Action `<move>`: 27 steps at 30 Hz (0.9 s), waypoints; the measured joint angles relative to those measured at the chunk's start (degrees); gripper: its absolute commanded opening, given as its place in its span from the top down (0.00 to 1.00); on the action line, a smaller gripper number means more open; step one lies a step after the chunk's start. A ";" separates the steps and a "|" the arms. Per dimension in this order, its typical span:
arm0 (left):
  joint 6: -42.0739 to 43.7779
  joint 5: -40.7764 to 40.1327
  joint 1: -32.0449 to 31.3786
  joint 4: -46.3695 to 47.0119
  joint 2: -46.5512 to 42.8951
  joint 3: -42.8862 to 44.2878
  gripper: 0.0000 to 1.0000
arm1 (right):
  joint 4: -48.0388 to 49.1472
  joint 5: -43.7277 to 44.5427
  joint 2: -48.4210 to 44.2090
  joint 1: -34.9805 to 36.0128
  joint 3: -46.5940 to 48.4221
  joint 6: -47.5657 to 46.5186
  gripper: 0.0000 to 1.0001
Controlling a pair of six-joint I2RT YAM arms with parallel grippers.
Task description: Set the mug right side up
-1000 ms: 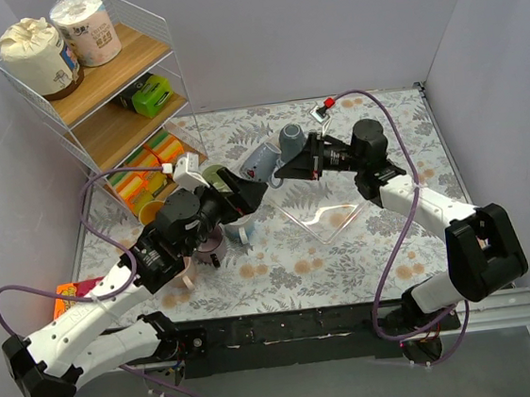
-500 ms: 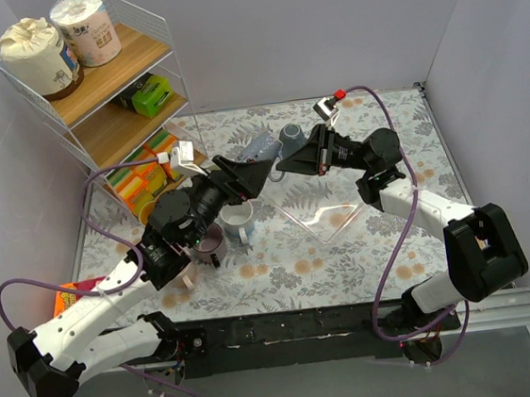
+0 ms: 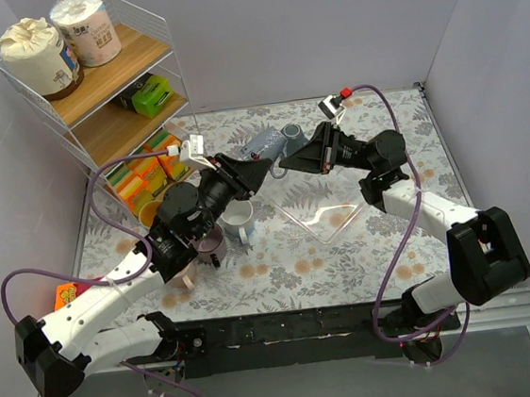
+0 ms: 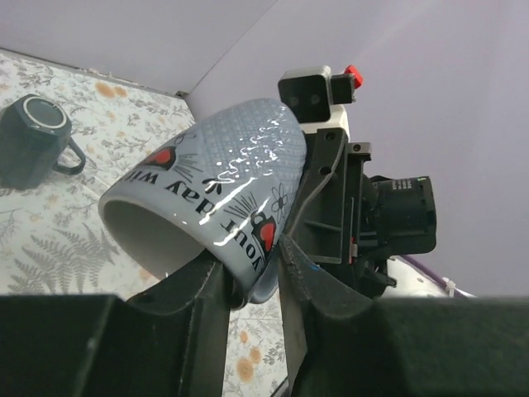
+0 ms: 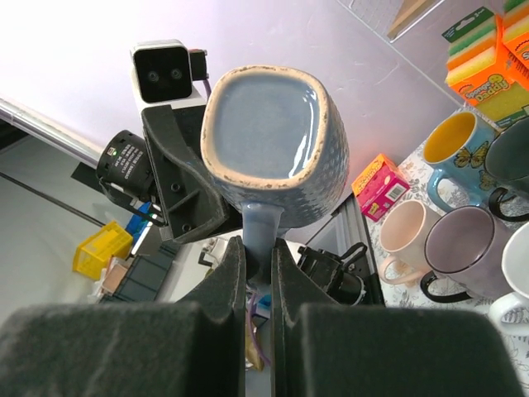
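A wire rack (image 3: pixel 111 82) at the far left corner of the flowered bench (image 3: pixel 401 137) carries two wrapped paper rolls (image 3: pixel 37 56) on its top shelf, a green pack (image 3: pixel 152 97) on the middle one and a row of bright sponges (image 3: pixel 143 169) on the lowest. An orange packet (image 3: pixel 65 295) lies at the left edge. Near the rack stand a yellow mug (image 5: pixel 457 142), a pink mug (image 5: pixel 411 236), a purple mug (image 3: pixel 209 243) and a white mug (image 3: pixel 240 222), mouths up. Above the middle of the bench the pale blue mug (image 3: pixel 264 145) hangs tipped on its side between both arms, mouth toward the left arm, base toward the right. The left tool (image 4: pixel 248 285) pinches its rim; the right tool (image 5: pixel 256 248) is pressed on its handle. Just beside it a dark grey mug (image 3: pixel 291 139) sits on the bench, and a clear plastic piece (image 3: pixel 322 217) lies under the right arm
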 measured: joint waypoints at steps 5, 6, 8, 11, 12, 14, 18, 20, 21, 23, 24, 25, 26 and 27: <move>0.17 1.97 -0.17 0.31 -0.04 0.35 1.00 | -1.49 0.87 -1.46 -0.22 -2.10 1.70 0.99; 0.15 2.16 -0.20 -0.28 -0.04 0.35 1.00 | -2.27 1.11 -1.92 -0.15 -2.67 1.53 0.99; -0.17 2.21 -0.20 -1.44 0.00 0.39 1.00 | -4.22 1.46 -2.80 -0.13 -3.58 0.79 0.90; -0.79 2.14 -0.20 -4.83 0.11 1.49 1.00 | -9.79 2.14 -4.39 0.11 -3.78 -2.25 0.59; -1.05 2.03 -0.26 -5.81 0.26 1.92 1.00 | -12.35 2.51 -5.20 0.20 -3.74 -4.52 0.50; -2.05 0.76 -0.33 -9.22 0.55 3.63 1.00 | -19.02 3.19 -6.95 0.66 -3.28 -10.03 0.44; -3.19 -1.60 -0.15 -21.07 2.71 11.17 1.00 | -39.12 8.35 -9.40 0.72 2.21 -23.82 0.44; -3.54 -1.90 -0.11 -27.69 4.81 15.85 1.00 | -51.28 13.57 -9.51 0.72 7.08 -30.84 0.44; -3.61 -1.64 -0.09 -30.29 5.77 17.49 1.00 | -56.26 16.31 -9.51 0.70 8.92 -33.79 0.44; -3.93 -0.74 -0.02 -35.23 7.45 19.19 1.00 | -64.00 21.94 -9.90 0.61 10.88 -38.58 0.44; -4.15 0.04 -0.02 -37.99 8.22 19.45 1.00 | -67.41 24.68 -10.16 0.52 11.17 -40.59 0.44; -4.33 0.87 -0.04 -40.81 8.94 19.50 1.00 | -70.25 26.99 -10.38 0.48 11.17 -42.18 0.44; -4.52 1.84 -0.04 -43.85 9.73 19.47 1.00 | -73.68 29.49 -10.45 0.48 11.17 -43.89 0.44; -4.83 2.58 -0.07 -46.80 10.43 19.45 1.00 | -75.63 30.95 -10.45 0.46 11.17 -44.87 0.44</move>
